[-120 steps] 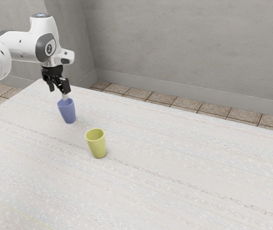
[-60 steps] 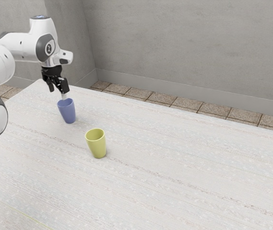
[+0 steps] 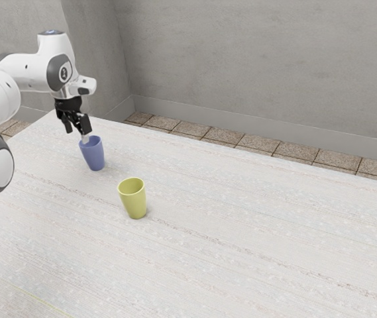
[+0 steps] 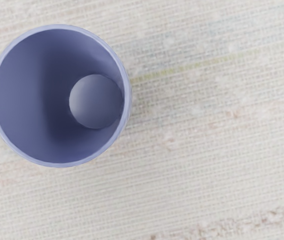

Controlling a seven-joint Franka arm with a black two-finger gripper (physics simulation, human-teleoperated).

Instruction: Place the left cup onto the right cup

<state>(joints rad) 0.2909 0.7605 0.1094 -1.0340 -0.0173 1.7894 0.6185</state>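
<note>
Blue cup (image 3: 92, 154) upright beneath the gripper (image 3: 83, 134)

It stands mouth up on the pale table (image 3: 261, 225), toward the exterior view's left. The gripper hangs just above its rim; whether it is open or closed cannot be told. The yellow-green cup (image 3: 132, 198) stands apart, nearer the camera, toward the exterior view's right.

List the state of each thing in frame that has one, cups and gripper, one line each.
Blue-violet tapered plastic cup: upright on the table, mouth up, empty, not stacked.
Yellow-green tapered plastic cup: upright on the table, mouth up, nothing on it, apart from the blue-violet cup.
Black two-finger gripper: pointing down at the blue-violet cup's rim, on the exterior view's left side of it.
</note>
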